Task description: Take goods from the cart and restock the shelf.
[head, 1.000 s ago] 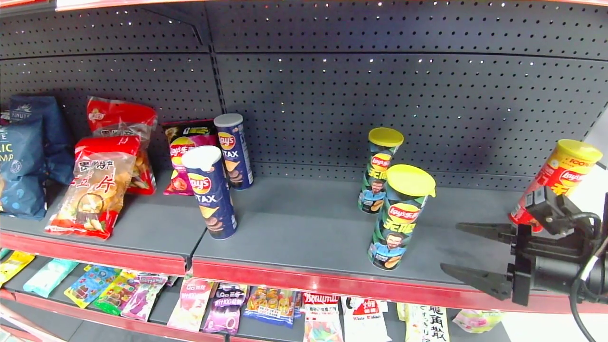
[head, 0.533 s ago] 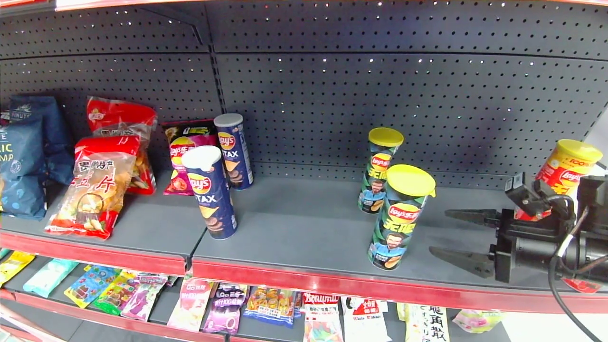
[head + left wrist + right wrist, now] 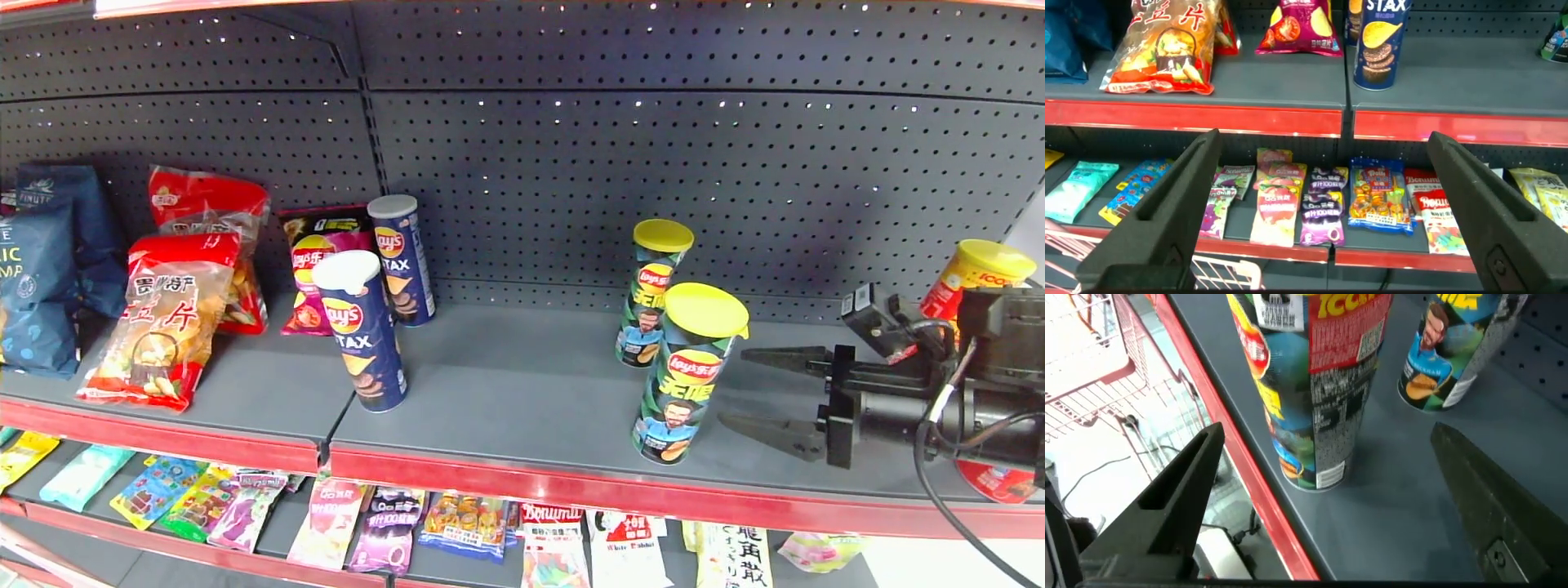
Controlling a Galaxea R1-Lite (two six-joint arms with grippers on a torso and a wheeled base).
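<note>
Red wire of the cart (image 3: 1094, 384) showed lowest and nearest, below the shelf (image 3: 522, 384). The left claw (image 3: 1324, 137) hung spread and empty, facing the lower row of packets (image 3: 1315, 204). At the shelf's front, the right claw (image 3: 732, 388) lay level, spread wide and holding nothing, its tips just beside the front green can (image 3: 686, 376) without touching it. That can stood upright near the edge, with a second green can (image 3: 653, 286) behind it and a red can (image 3: 976, 282) farther right. This looked like the reaching step at the shelf. The next move probably called for bringing the open right claw further in around the front green can.
</note>
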